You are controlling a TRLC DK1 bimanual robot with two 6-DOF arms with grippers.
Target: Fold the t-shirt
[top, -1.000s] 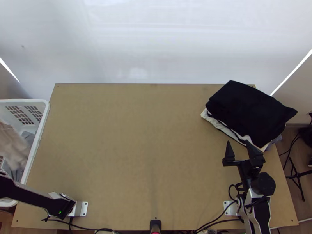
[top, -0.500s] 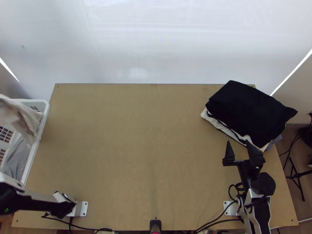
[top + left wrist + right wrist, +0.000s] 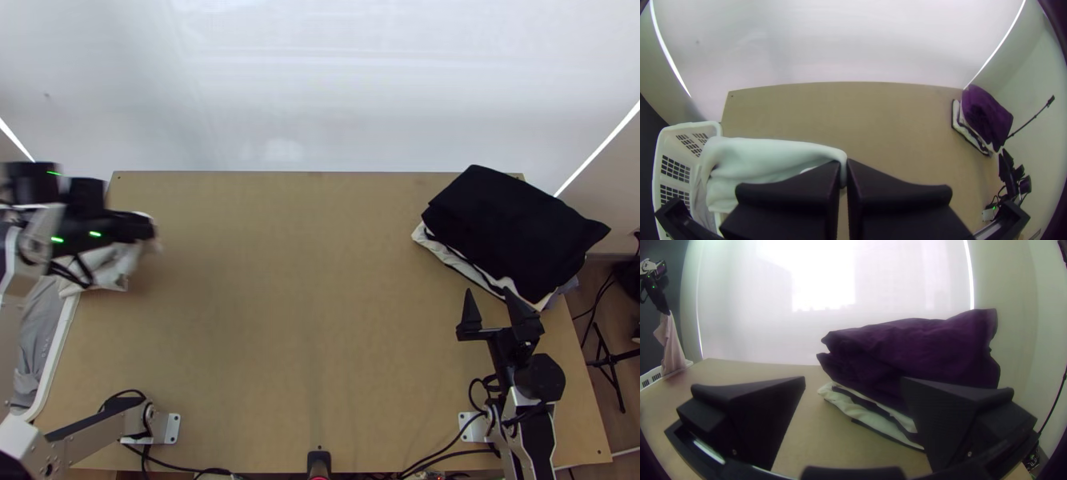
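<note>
One pale t-shirt [image 3: 760, 155], we think, hangs clenched in our left gripper [image 3: 843, 165] by the left edge of the table [image 3: 304, 280], held high perhaps to clear the basket [image 3: 713, 126]. Our right gripper [image 3: 488, 294], fingers apart, sits near the folded clothes [image 3: 512, 228], likely leaving spreading room.

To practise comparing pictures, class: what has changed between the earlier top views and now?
The light cloth has moved right from over the basket to the table's left edge, held by the left gripper; the left arm swung up the picture. The open right gripper and folded stack stayed put.
</note>
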